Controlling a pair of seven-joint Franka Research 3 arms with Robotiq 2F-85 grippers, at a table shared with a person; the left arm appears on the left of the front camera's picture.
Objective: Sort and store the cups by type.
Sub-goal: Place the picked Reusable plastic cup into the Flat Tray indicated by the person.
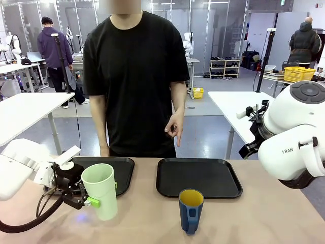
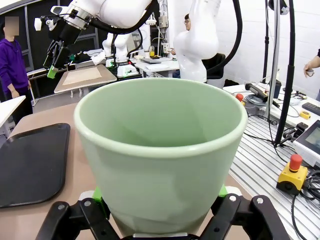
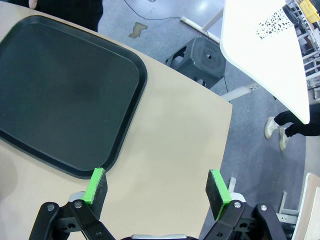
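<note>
On the right arm's [image 1: 297, 132] white shell we read "RAN"; the rest of the word is hidden. We place everything from the right tray [image 1: 198, 177], black and raised at the rim. The mug [image 1: 191, 209] stands just before its near edge, with open desk [image 1: 152, 223] all round it. The tumbler [image 1: 100, 190] is well to that tray's left, slightly tilted and clasped by the left end effector [image 1: 104, 194]. We cannot tell whether its base touches the desk. The left tray [image 1: 122, 170] lies just left of the right tray, a narrow gap between. The right end effector [image 3: 157, 187] hangs released, jaws wide, over bare desk between that tray's corner and the desk's edge. Behind the tray a person's hand [image 1: 174, 127] hangs loose. The desk is pale tan, and the floor beyond is grey.
</note>
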